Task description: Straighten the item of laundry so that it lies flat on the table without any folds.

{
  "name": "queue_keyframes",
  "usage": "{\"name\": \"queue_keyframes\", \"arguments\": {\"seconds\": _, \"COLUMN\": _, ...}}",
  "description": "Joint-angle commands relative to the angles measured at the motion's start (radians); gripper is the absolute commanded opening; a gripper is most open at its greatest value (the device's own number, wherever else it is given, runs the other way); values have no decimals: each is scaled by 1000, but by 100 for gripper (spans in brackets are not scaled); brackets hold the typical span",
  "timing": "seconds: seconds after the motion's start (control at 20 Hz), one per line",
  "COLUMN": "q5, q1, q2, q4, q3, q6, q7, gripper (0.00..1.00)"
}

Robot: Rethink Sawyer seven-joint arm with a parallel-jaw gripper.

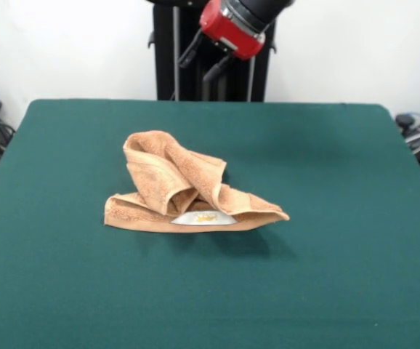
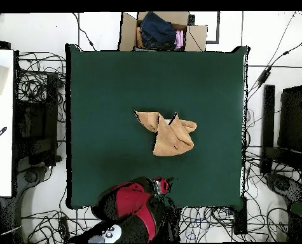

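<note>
The red and black arm (image 1: 232, 25) is drawn back above the tabletop's (image 1: 65, 276) edge by the pedestal, its wrist section tilted on a slant, well apart from the towel and touching nothing on the felt. In the overhead view it bunches over that same edge, with the gripper (image 2: 163, 185) just reaching past it; whether the fingers are spread or pressed together cannot be told. The orange-tan towel (image 1: 177, 190) lies crumpled near the middle of the green tabletop, folded over itself in a raised heap, its white label (image 1: 203, 217) showing at the lower edge.
</note>
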Motion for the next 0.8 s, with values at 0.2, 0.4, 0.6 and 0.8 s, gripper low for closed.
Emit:
{"name": "queue_keyframes", "arguments": {"seconds": 0.2, "q5": -32, "q1": -21, "q2": -31, "q4": -83, "q3": 89, "q6": 222, "q7": 78, "gripper": 100}}
{"name": "queue_keyframes", "arguments": {"seconds": 0.4, "q5": -34, "q1": -22, "q2": -47, "q4": -94, "q3": 99, "q6": 269, "q7": 83, "gripper": 100}}
{"name": "queue_keyframes", "arguments": {"seconds": 0.6, "q5": -37, "q1": -26, "q2": -72, "q4": -118, "q3": 103, "q6": 342, "q7": 71, "gripper": 100}}
{"name": "queue_keyframes", "arguments": {"seconds": 0.8, "q5": -43, "q1": -34, "q2": -98, "q4": -128, "q3": 110, "q6": 388, "q7": 62, "gripper": 100}}
